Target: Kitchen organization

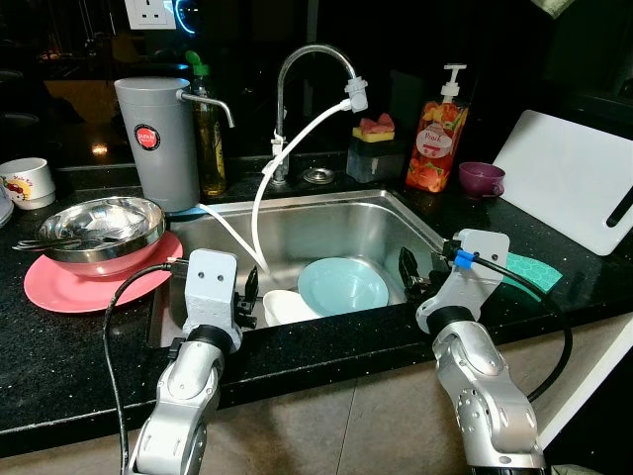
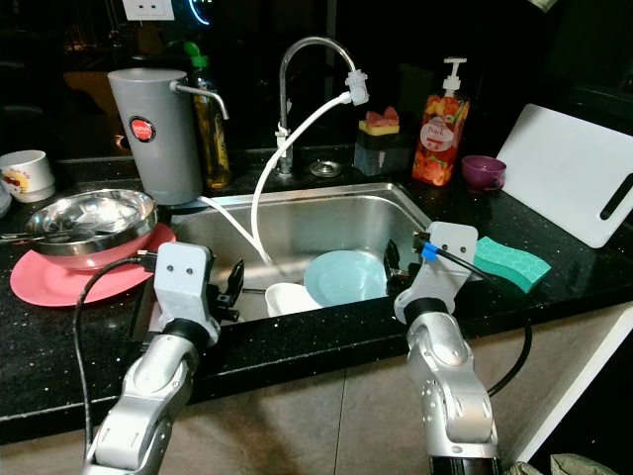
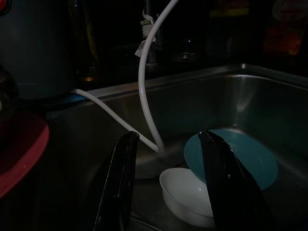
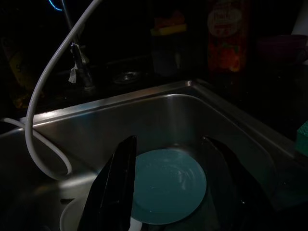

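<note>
Both arms reach over the front edge of the steel sink (image 1: 425,223), which is set into a black speckled tabletop (image 1: 79,346). The left claw (image 3: 168,183) is spread wide and holds nothing, hanging above a small white bowl (image 1: 287,305) on the sink floor. The right claw (image 4: 168,187) is just as wide and just as empty, poised over a teal plate (image 1: 343,285) that lies beside the bowl and partly over its rim.

The plate looks stiff and glossy, probably ceramic or hard plastic, and likely slick if wet. Lying tilted, it offers little to pinch except its raised rim, so I'd take it at the edge nearest the right claw. The bowl looks light but breakable, and its upright wall gives the better grip, one finger inside and one outside. A white hose (image 1: 259,213) loops down from the tap (image 1: 315,59) close to both dishes and could snag.

On the left of the tabletop a steel bowl (image 1: 99,226) sits on a pink plate (image 1: 59,287). The grey water filter (image 1: 155,139) carries a round red badge, its wording too small to read. The orange soap bottle (image 1: 437,139) has a label that seems to begin with "P", though I can't make out more.
</note>
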Tool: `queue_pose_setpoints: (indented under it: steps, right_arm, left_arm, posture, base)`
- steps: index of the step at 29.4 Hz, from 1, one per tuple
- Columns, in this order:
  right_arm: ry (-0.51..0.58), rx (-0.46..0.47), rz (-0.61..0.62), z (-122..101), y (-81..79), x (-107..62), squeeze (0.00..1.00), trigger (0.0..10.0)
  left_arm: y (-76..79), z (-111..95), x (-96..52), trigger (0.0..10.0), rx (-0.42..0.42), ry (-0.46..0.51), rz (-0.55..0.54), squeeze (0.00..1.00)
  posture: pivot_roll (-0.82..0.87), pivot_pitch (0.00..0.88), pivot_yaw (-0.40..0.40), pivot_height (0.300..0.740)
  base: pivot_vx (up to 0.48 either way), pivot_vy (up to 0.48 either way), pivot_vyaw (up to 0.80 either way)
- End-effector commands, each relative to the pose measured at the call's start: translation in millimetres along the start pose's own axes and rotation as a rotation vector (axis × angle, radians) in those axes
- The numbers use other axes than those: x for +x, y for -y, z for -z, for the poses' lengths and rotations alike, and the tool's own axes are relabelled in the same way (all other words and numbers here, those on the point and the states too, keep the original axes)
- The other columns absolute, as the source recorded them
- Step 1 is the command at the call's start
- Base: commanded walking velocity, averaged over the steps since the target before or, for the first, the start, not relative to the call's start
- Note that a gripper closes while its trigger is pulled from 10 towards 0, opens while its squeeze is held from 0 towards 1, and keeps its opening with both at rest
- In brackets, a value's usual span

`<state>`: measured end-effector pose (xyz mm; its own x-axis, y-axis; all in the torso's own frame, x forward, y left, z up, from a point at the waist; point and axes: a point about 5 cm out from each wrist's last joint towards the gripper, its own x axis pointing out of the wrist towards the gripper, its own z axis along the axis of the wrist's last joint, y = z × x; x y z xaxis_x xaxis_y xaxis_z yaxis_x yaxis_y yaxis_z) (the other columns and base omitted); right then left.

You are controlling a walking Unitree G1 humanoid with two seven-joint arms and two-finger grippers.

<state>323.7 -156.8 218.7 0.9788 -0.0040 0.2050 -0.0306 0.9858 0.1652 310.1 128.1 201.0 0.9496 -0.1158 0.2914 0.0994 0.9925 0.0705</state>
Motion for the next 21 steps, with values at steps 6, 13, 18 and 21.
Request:
queue_pose_setpoints:
  steps: [6,13,18,21]
  right_arm:
    - [-0.001,0.014,0.009,0.1,1.8,0.6,0.0,10.0]
    - [-0.002,0.015,0.008,0.3,1.4,0.9,0.0,10.0]
    - [-0.002,0.015,0.008,0.2,1.3,0.9,0.0,10.0]
    - [-0.002,0.015,0.008,0.2,1.2,0.9,0.0,10.0]
  left_arm:
    - [0.9,2.3,-0.9,10.0,0.004,-0.009,0.0,0.0]
    - [0.7,2.3,-0.5,10.0,0.005,-0.009,0.0,0.0]
    - [0.9,2.3,-0.5,10.0,0.005,-0.009,0.001,0.0]
    - [1.0,2.4,-0.5,10.0,0.003,-0.009,0.0,0.0]
  posture:
    - [0.07,0.055,-0.052,0.74]
    - [0.08,0.055,-0.05,0.74]
    - [0.08,0.055,-0.05,0.74]
    - [0.08,0.055,-0.05,0.74]
  base:
    - [0.0,0.0,0.0]
    - [0.0,0.0,0.0]
    - [0.0,0.0,0.0]
    - [0.0,0.0,0.0]
